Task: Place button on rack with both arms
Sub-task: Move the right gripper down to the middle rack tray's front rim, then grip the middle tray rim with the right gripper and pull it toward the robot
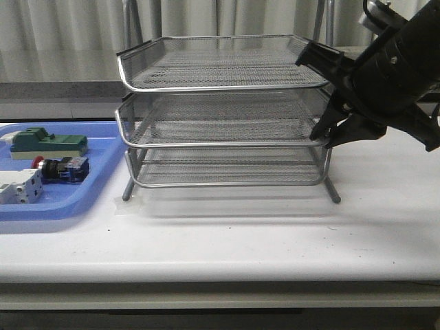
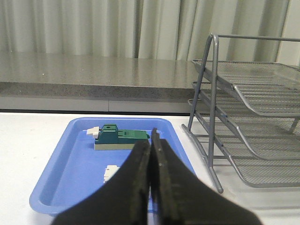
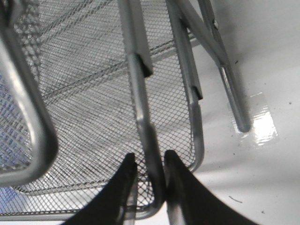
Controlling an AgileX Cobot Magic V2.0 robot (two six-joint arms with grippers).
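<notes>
Front view first: your rack fills the centre of the frame, three mesh tiers stacked on the white tabletop, and at lower left sits the blue tray with the button lying on its side in it, red cap toward the left edge. Above the button in the tray you have the green-and-beige block, and just left and below it the white terminal block. Your right gripper comes in from the upper right and sits at the rack's right edge, level with the middle tier's rim. Over to the left wrist view: your left gripper rises from the bottom centre, jaws pressed together with nothing between them, and beyond the tips you see the blue tray with the green-and-beige block in it; the rack stands on the right side of the frame, and the button is hidden from you here. Now the right wrist view: your right gripper has its jaws clamped on a silver rim wire of the rack, one black finger on each side of it, mesh spreading across the left and centre of the frame.
</notes>
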